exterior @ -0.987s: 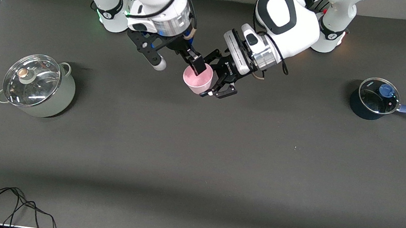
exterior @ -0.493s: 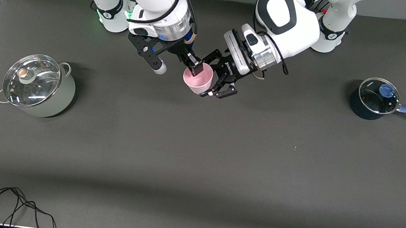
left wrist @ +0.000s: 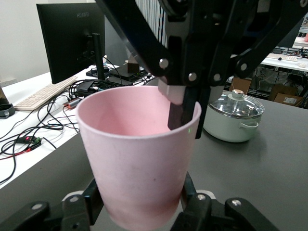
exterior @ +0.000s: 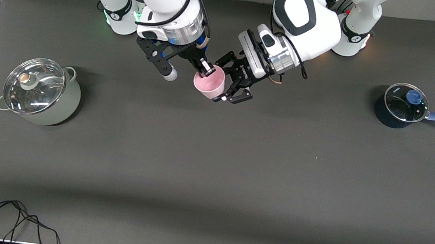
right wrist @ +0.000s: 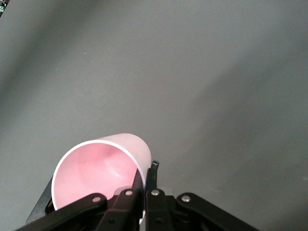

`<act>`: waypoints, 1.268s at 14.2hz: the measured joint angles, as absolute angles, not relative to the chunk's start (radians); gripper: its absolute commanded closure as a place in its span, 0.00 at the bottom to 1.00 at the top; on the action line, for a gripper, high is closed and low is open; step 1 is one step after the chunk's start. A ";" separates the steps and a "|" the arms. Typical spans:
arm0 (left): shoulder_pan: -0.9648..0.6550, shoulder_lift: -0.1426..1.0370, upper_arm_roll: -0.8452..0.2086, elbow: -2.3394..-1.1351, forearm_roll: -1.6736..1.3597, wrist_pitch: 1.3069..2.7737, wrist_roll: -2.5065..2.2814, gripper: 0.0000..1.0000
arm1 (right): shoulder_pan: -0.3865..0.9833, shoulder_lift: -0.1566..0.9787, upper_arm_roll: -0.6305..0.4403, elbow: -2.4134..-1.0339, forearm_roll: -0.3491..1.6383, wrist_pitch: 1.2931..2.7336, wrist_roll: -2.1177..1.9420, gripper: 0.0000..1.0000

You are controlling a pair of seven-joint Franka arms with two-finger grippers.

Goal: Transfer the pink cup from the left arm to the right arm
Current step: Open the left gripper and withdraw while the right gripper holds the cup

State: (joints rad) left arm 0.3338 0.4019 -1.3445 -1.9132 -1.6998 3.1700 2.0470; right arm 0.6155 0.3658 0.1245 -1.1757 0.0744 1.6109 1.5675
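We see a wide dark surface [exterior: 211,171], mostly bare across the middle and the half nearer the front camera, so lots of open room there. A loose black cable [exterior: 2,216] lies at the near edge toward the right arm's end.

A pale green lidded pot [exterior: 38,91] sits toward the right arm's end, well apart from the arms. A dark blue saucepan [exterior: 402,107] with a glass lid sits toward the left arm's end, its handle pointing to that end's edge.

Both arms meet up in the air over the strip of surface close to the bases, roughly midway between the two pots.

The left hand [exterior: 234,83] grips the pink cup [exterior: 209,83] low on its body, linkage fingers [left wrist: 77,211] pressed against either side of the base. The cup is tilted, mouth toward the right arm.

The right hand [exterior: 205,67] is at the cup's rim, fingers closed on the wall: one finger [left wrist: 180,113] inside the mouth, the other outside, pinching the rim [right wrist: 139,178].

So we have both hands on the cup at once, clear of the surface.
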 measured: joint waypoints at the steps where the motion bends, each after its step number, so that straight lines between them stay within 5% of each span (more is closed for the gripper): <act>1: 0.334 0.402 -1.344 -1.913 -1.700 3.170 2.047 0.38 | 0.615 0.366 0.124 -1.176 0.075 1.611 1.567 1.00; 3: 0.334 0.402 -1.344 -1.913 -1.700 3.170 2.047 0.27 | 0.615 0.366 0.124 -1.175 0.076 1.611 1.567 1.00; 5: 0.334 0.402 -1.342 -1.911 -1.700 3.170 2.045 0.01 | 0.614 0.366 0.120 -1.175 0.074 1.610 1.554 1.00; 18: 0.403 0.497 -1.219 -1.918 -1.712 3.134 1.936 0.01 | 0.267 0.367 0.081 -1.274 0.066 1.549 0.926 1.00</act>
